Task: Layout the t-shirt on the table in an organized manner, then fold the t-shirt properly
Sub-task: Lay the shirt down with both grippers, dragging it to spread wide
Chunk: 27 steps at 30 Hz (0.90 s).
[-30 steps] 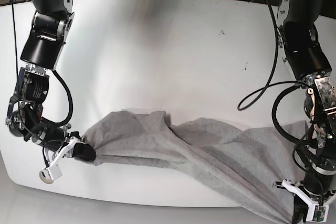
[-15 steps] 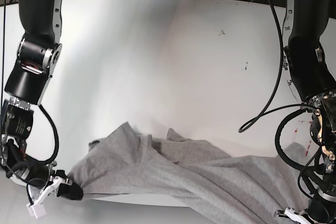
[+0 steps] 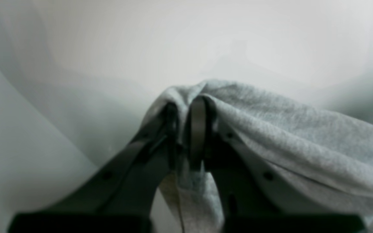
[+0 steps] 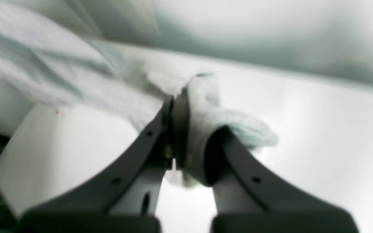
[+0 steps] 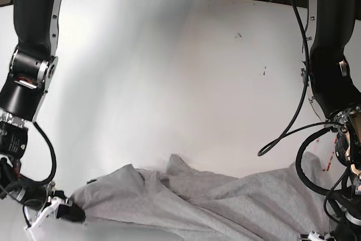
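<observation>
The t-shirt [image 5: 208, 204] is lying as a wrinkled heather-grey band along the 6 o'clock edge of the table [image 5: 169, 71], stretching from 7 o'clock to 5 o'clock; loose folds are bunching near its middle, and part of it is running out of view at the bottom; the wrist views are showing pinched corners [image 3: 270, 129] [image 4: 202, 106] of soft, slightly blurred fabric; the table is showing glossy white with small dark specks toward 1 o'clock.
</observation>
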Motion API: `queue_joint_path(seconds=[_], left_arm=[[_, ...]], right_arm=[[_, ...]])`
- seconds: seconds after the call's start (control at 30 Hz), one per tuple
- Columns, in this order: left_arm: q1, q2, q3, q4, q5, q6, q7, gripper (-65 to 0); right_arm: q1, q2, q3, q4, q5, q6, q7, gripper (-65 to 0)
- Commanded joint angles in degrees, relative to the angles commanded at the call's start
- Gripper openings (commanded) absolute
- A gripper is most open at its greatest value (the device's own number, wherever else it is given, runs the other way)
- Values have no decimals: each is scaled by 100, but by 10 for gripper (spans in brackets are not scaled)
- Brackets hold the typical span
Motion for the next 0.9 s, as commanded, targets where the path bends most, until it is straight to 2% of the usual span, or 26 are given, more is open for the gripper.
queue_joint_path(seconds=[0.17,0.33,0.47,0.53,0.67,0.9], left_arm=[[756,0,0,273,0,-35,141,-619],[1653,9,-185,422,0,-281,149,-619],[2268,35,-387,510,0,-281,149,-619],[2541,88,-457,501,0,-290,149,-619],[3270,132,-510,607,0,-290,149,-620],[4149,141,-607,633,0,-290,149,-623]], right_arm=[[-862,0,308,0,316,-9,-141,-650],[-1952,0,642,9,589,-9,-158,-650],[-2593,-26,738,9,800,-18,-202,-650],[-2840,-35,738,9,862,-62,-202,-650],[-3402,-44,730,18,1090,-299,-211,-650],[-3930,-35,703,18,1108,-334,-220,-650]])
